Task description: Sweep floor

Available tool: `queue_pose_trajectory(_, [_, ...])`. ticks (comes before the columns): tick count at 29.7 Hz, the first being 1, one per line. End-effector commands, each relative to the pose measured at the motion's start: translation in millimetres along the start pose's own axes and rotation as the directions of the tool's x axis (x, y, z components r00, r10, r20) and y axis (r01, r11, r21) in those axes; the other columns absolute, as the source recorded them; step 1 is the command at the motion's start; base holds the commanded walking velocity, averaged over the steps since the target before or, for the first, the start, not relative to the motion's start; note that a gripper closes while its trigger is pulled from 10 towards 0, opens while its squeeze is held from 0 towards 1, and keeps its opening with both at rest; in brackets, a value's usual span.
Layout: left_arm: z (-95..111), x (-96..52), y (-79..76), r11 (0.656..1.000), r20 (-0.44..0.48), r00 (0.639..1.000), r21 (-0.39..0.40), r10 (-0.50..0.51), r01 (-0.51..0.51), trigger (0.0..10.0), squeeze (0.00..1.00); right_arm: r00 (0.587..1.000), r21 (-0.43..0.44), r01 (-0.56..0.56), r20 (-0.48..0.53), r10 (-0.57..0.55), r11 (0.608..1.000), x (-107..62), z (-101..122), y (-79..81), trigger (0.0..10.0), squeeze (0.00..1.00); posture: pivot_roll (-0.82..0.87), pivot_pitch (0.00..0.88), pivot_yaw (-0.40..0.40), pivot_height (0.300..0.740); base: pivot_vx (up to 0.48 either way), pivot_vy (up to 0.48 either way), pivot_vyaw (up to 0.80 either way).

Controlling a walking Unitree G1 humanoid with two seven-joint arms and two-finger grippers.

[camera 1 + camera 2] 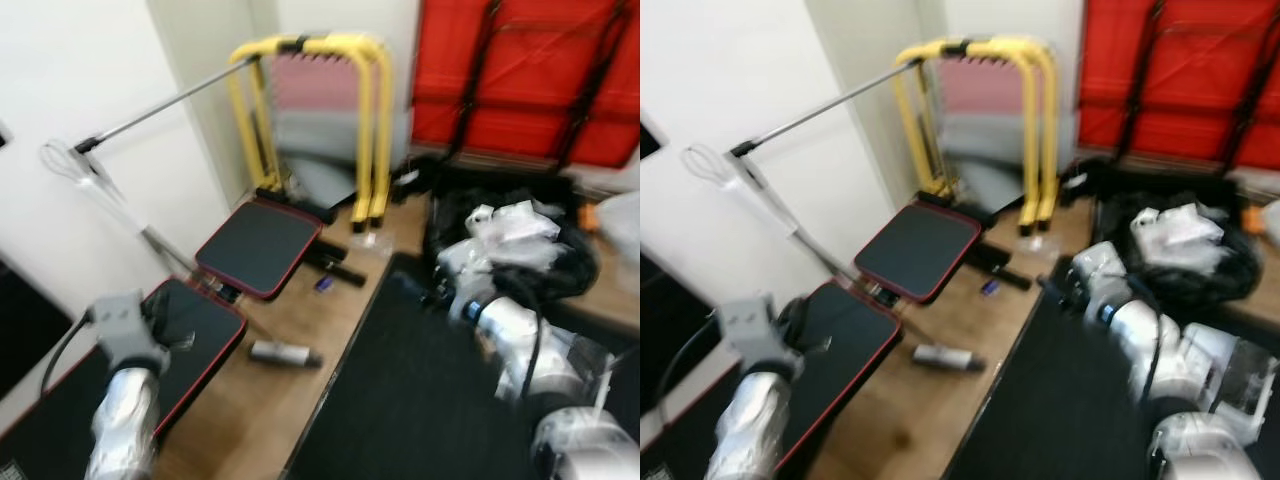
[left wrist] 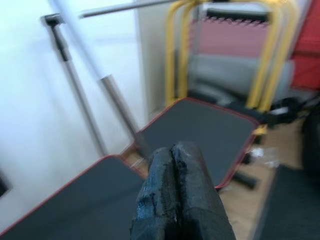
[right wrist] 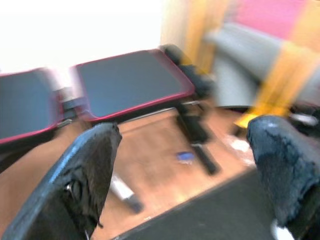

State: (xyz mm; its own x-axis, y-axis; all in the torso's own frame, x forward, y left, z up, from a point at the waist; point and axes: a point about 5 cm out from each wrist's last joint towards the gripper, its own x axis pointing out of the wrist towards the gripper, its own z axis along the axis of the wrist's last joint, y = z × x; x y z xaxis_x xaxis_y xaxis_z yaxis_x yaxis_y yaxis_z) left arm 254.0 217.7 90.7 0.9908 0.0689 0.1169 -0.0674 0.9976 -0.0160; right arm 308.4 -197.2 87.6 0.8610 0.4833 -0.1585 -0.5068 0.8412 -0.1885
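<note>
Nearest, the left tool [image 2: 177,190] hangs clenched with nothing between its black fingers, over the black red-edged padded bench [image 1: 200,330], while the right tool [image 3: 185,175] is spread wide and empty above the wooden floor [image 1: 270,400] beside the dark floor mat [image 1: 420,380]. A small grey cylinder [image 1: 285,353] lies on the floor. Farther off, a long silver-handled broom [image 1: 165,100] leans at the white wall beside a yellow tubular frame [image 1: 365,120]

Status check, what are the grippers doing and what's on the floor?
Left gripper shut, empty. Right gripper open, empty. Wood floor: bench pads, small grey cylinder in the way.
</note>
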Motion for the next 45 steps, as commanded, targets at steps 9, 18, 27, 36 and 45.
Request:
queue_pose_trajectory(9, [24.7,-26.3,-46.6,0.985,0.021,0.986,-0.037,-0.167,0.168,10.0,0.0,0.979,-0.115,-0.1,0.168,0.118,0.988,-3.0,42.0,37.6,10.0,0.0,-0.14,0.0,0.002,0.74,0.0,0.0,0.8])
queue_pose_trajectory(18, [24.6,-34.3,-65.4,0.955,-0.036,0.954,-0.036,-0.297,0.296,0.0,0.0,0.979,-0.081,0.038,0.202,-0.021,0.996,2.4,51.8,34.3,10.0,0.0,-0.14,0.0,-0.001,0.74,0.0,0.0,0.8])
queue_pose_trajectory(27, [27.4,-26.0,-67.3,0.959,-0.079,0.957,0.033,-0.279,0.282,10.0,0.0,0.977,-0.062,0.142,0.168,-0.13,0.988,10.1,61.1,19.1,10.0,0.0,-0.13,0.0,0.006,0.74,0.0,0.0,0.8])
queue_pose_trajectory(36, [36.1,-21.1,-68.5,0.957,-0.072,0.954,-0.028,-0.29,0.289,10.0,0.0,0.95,-0.062,0.309,0.076,-0.304,0.949,12.0,56.0,2.1,10.0,0.0,-0.13,0.0,0.013,0.74,0.0,0.0,0.09])
queue_pose_trajectory(45, [38.5,-19.1,-72.6,0.953,-0.077,0.95,-0.05,-0.303,0.3,10.0,0.0,0.92,-0.083,0.392,0.032,-0.391,0.916,9.2,53.8,-13.4,10.0,0.0,-0.13,0.0,0.011,0.74,0.345,0.0,0.36])
